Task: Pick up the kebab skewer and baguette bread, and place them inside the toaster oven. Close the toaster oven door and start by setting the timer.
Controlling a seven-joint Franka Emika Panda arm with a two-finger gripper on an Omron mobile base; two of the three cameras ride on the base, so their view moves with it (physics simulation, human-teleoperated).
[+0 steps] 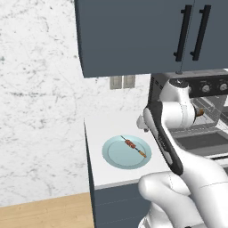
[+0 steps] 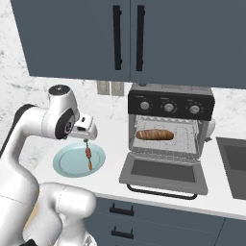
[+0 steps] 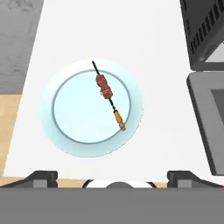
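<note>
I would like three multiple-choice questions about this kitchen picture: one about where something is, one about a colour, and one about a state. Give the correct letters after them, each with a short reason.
1. Where is the baguette bread?
A. on the plate
B. on the rack inside the toaster oven
C. in the gripper

2. What colour is the plate under the kebab skewer?
A. pale blue
B. red
C. black

3. How is the toaster oven door?
A. shut
B. dropped open
C. taken off

Answers: 1 B, the right base view shows the loaf on the wire rack. 2 A, the hand view shows a light blue round plate. 3 B, the door lies flat in front of the oven, handle toward the counter edge.
</note>
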